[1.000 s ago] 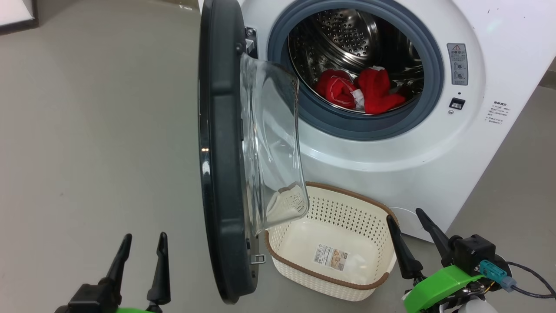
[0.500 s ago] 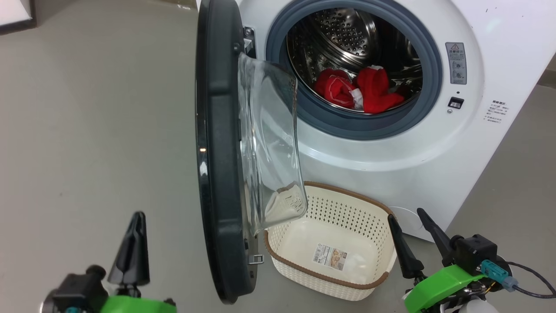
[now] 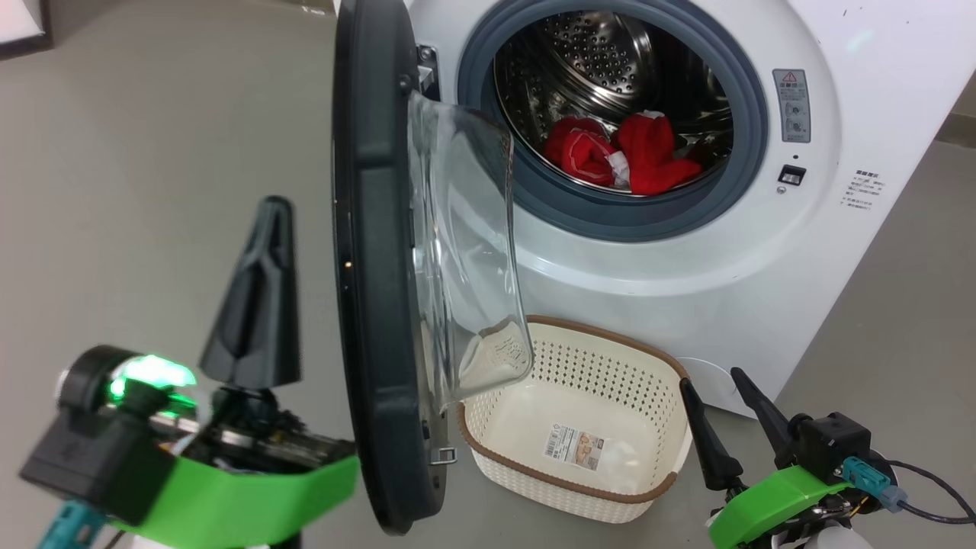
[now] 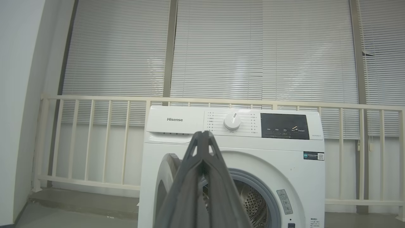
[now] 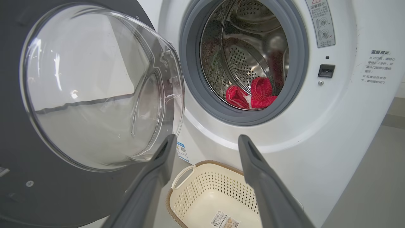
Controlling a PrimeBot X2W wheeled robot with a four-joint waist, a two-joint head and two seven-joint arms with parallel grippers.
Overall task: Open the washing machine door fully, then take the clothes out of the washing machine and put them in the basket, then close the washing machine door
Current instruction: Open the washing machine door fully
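The washing machine (image 3: 762, 252) is standing with its mouth open. Inside the grey rubber ring (image 3: 534, 206), the steel drum (image 3: 602, 53) is holding the clothes (image 3: 648, 156), a heap of red fabric with a little white trim lying at the bottom near the front. The basket (image 3: 568, 480) is sitting on the floor (image 3: 152, 191) just in front of the machine, below the opening. Its cream bottom is showing a paper label (image 3: 576, 450).

The washing machine door (image 3: 374, 267) is standing out from the machine, nearly edge-on to the head view. Its glass bowl (image 3: 465, 252) is overlapping the basket's left end there.

The left gripper (image 3: 274, 206) is pointing up on the outer side of the door, near the black rim, with floor showing between them. Its fingers are pressed together on nothing. A second ago those fingers were spread and low at the bottom edge, so the gripper is now standing higher and larger in the head view. The right gripper (image 3: 709, 377) is staying low by the basket's right end, with its fingers spread wide as before. The clothes and basket are lying as they were, and the head view itself is shifting slightly.
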